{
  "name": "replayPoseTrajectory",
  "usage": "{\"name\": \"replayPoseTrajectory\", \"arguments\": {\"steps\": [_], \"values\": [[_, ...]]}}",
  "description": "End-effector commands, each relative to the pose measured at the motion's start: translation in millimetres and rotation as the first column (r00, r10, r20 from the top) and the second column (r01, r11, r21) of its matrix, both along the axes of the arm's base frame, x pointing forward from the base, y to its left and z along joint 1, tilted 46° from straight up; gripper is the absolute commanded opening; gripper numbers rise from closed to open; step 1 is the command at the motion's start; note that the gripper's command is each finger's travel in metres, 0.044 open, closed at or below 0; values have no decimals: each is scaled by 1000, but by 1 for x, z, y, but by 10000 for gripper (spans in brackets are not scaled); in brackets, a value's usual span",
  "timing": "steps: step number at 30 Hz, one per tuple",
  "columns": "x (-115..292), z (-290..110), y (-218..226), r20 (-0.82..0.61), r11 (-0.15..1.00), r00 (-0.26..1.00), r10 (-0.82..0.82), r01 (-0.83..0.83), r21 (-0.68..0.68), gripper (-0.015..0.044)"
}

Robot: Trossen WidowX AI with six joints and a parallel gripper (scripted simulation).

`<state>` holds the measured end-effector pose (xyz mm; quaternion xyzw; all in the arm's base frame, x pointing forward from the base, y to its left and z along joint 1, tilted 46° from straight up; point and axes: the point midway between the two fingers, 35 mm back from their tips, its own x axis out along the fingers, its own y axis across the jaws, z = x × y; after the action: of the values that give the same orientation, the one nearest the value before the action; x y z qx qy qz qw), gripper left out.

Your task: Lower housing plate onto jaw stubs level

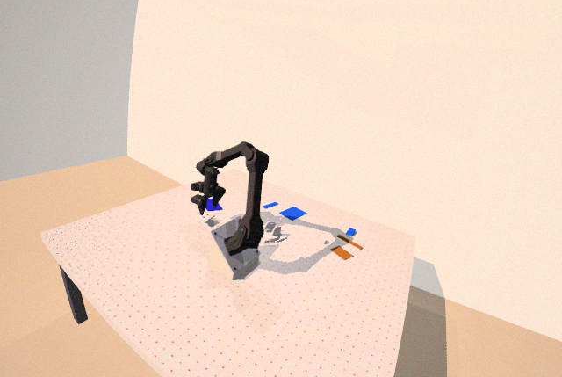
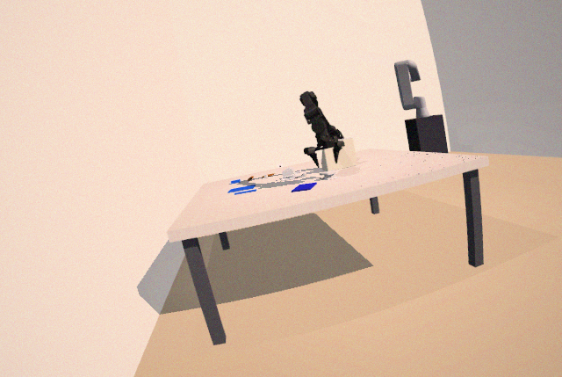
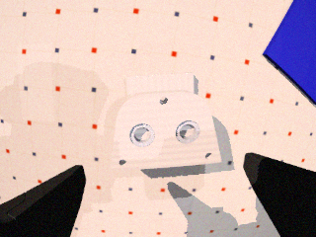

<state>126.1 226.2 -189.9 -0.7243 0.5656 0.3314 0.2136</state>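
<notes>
The pale housing plate (image 3: 165, 115) lies below my hand in the wrist view, its two round holes side by side. A light ring shows in each, the left ring (image 3: 132, 136) and the right ring (image 3: 197, 131). The plate looks about level, with a shadow along its right and near edges. A pale ribbed block (image 3: 160, 84) shows at its far edge. The stubs and pins under the plate are hidden, so I cannot tell whether it sits fully closed. My gripper (image 1: 208, 210) (image 2: 327, 164) (image 3: 166, 168) is open and empty above the plate, one finger to either side.
A dark blue square (image 1: 210, 205) (image 2: 304, 187) (image 3: 296, 44) lies beyond and right of the plate in the wrist view. Brighter blue pieces, orange pieces and small grey parts (image 1: 274, 229) lie elsewhere on the dotted table (image 1: 317, 318).
</notes>
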Motion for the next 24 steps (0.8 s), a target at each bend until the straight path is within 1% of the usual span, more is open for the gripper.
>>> {"name": "replayPoseTrajectory", "arguments": {"steps": [1,24], "values": [[2,-4,-4,-1,1000,1000,3,-3,-4,440],[9,-32,-29,1,1000,1000,7,-7,-5,440]]}}
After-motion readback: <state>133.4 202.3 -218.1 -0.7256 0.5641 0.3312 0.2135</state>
